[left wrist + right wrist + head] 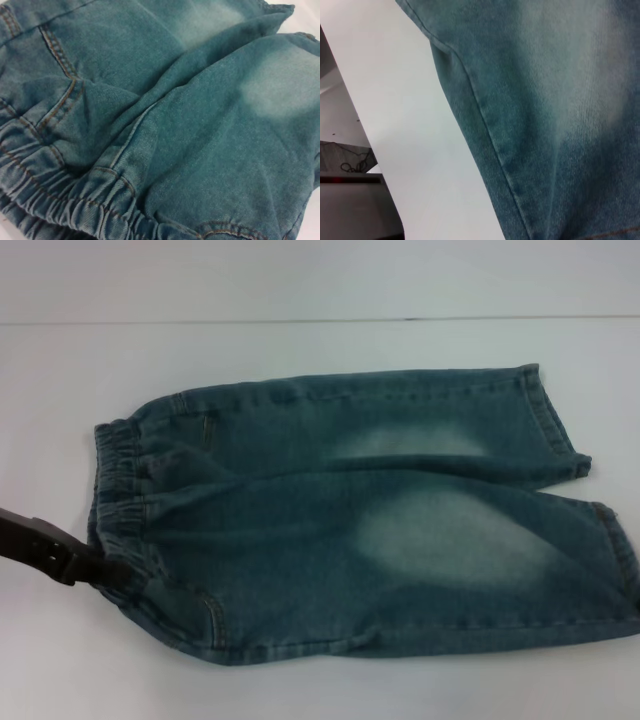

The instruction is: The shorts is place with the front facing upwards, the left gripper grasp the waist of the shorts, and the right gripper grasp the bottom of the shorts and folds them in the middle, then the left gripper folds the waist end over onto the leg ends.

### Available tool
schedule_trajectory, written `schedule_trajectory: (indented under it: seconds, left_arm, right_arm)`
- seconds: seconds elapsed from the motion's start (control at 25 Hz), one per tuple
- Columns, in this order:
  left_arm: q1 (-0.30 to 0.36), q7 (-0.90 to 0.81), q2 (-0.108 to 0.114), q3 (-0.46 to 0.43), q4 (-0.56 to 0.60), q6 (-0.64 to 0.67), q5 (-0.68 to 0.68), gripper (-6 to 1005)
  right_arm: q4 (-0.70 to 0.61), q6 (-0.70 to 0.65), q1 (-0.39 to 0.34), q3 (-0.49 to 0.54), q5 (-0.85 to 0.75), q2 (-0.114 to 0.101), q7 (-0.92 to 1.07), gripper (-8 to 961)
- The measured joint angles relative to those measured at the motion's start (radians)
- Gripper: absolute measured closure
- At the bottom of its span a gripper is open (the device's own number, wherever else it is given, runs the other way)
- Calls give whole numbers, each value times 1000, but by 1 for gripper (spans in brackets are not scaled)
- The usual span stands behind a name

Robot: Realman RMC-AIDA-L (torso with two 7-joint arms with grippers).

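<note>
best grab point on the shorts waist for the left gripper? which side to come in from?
Grip the waist of the shorts at its near corner, coming in from the robot's left. The denim shorts lie flat on the table, waist leftward, and the puckered elastic band gives a raised edge. The left gripper is already there.

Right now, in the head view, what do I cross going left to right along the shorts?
Left tool at the waist edge → gathered elastic waist → front pocket stitching → pale bleached patches → leg hems → bare white table beyond.
</note>
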Motion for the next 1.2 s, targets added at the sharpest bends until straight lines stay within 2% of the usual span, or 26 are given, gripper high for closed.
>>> schedule_trajectory:
  seconds: [0.32, 0.52, 0.68, 0.88, 1.0, 1.2]
  left_arm:
    - [-3, 0, 10, 0, 6, 53, 1, 956]
    - [2, 3, 14, -1, 4, 64, 3, 956]
    - [1, 2, 15, -18, 3, 74, -2, 956]
    - [-10, -16, 28, -88, 2, 79, -6, 956]
    - [-12, -36, 30, -98, 1, 56, -6, 956]
    - [-13, -86, 31, -101, 0, -12, -6, 956]
  right_arm:
    - [11, -5, -1, -19, 0, -5, -2, 909]
    - [24, -1, -4, -18, 8, 3, -18, 909]
    - [24, 4, -5, 52, 17, 7, -48, 909]
    - [24, 24, -14, 175, 85, 6, -89, 910]
    - [30, 96, -36, 234, 158, 3, -98, 910]
    - [129, 271, -72, 271, 276, -5, -110, 909]
